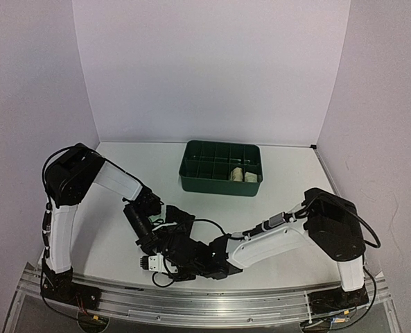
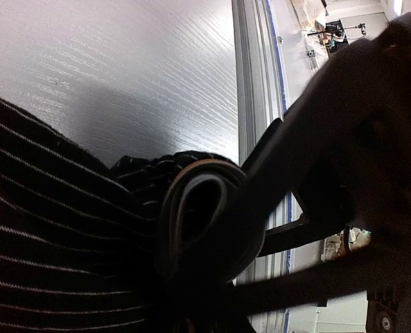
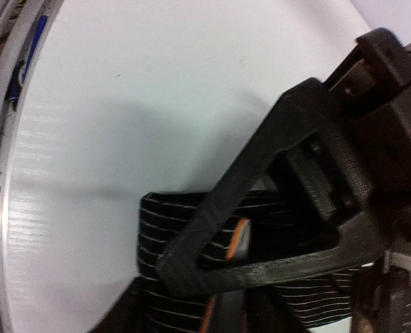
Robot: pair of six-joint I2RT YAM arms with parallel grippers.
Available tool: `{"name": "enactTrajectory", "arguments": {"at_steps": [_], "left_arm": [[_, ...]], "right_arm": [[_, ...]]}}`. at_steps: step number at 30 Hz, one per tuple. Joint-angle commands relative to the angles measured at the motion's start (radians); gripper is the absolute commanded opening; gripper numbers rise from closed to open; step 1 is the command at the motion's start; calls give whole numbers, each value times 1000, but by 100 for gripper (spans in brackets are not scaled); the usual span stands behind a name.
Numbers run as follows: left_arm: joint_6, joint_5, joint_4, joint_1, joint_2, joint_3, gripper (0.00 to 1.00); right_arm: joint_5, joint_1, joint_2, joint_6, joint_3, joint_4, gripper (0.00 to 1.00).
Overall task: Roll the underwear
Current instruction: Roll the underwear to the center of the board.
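By the surface point(image 2: 122, 69) edge, your black pinstriped underwear point(image 2: 66, 229) curls into a roll; left tool point(image 1: 168, 229) clamps it; right tool point(image 3: 233, 243): about half open.

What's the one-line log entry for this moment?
black underwear: partly rolled | left gripper: shut on its rolled end | right gripper: over the cloth, grip unclear | green tray: two cream rolls inside
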Motion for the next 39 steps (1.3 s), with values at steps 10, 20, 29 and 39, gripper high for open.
{"name": "enactTrajectory", "arguments": {"at_steps": [10, 20, 29, 39], "left_arm": [[121, -31, -73, 18, -23, 38, 41], [219, -44, -33, 246, -289, -35, 61], [380, -224, 281, 189, -767, -357, 58], [297, -572, 670, -268, -999, -641, 78]], "right_arm": [[-281, -46, 50, 271, 111, -468, 0], [-618, -83, 95, 571, 108, -531, 0], [-961, -197, 215, 826, 164, -506, 0], [-1072, -261, 276, 934, 189, -416, 0]]}}
